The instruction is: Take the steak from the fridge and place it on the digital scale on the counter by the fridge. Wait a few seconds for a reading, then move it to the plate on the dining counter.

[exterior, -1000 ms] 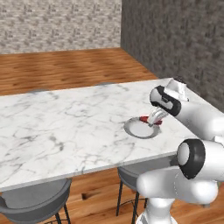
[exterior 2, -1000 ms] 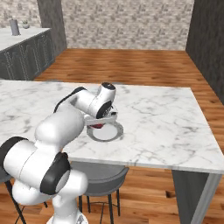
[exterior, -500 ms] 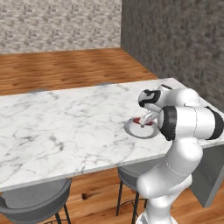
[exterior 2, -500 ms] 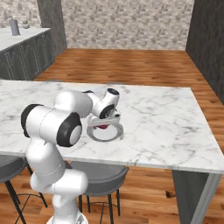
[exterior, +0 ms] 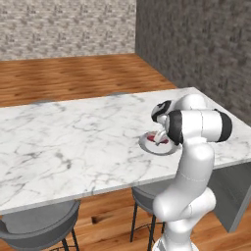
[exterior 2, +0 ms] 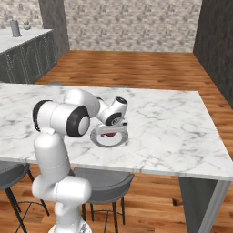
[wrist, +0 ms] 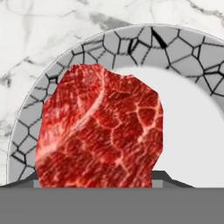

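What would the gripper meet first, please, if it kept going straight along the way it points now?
Most likely the plate, which sits right ahead of the gripper in the hand view, beyond the held steak, on the dining counter.

The plate (exterior: 149, 145) sits on the bench (exterior: 73, 142), toward its right end and nearer the front edge than the back. The steak (wrist: 100, 129) is held over the plate, covering its left part in the hand view, though whether it rests flat there is hard to tell. Stools (exterior: 37, 230) stand under the bench's front edge. Another counter (exterior 2: 18, 38) stands far behind, at left.
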You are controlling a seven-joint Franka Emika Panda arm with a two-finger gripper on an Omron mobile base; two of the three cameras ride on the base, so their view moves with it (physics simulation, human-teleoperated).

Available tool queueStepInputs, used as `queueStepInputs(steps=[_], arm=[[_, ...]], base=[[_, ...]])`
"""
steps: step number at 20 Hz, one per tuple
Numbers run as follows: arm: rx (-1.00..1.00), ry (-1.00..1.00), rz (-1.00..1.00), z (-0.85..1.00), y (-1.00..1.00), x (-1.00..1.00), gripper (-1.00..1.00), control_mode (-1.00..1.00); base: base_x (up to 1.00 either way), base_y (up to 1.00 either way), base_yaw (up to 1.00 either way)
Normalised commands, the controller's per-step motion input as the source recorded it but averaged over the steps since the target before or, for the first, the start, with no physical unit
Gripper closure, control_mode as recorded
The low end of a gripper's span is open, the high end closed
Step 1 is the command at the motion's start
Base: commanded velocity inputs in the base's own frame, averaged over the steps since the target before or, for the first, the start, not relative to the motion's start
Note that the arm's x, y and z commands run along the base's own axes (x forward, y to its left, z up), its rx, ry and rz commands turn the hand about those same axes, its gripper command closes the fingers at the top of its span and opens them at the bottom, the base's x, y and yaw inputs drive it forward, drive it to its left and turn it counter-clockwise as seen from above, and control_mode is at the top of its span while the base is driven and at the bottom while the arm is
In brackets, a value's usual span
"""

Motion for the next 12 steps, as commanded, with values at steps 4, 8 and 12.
queueStepInputs(steps=[4,8,12], arm=[[0.0,0.0,0.0,-0.2,-0.03,0.01,1.0,-1.0],[0.0,0.0,0.0,-0.18,0.0,0.0,-1.0,-1.0],[0.0,0.0,0.0,-0.1,0.0,0.02,-1.0,-1.0]], base=[[0.0,0.0,0.0],[0.0,0.0,0.0],[0.0,0.0,0.0]])
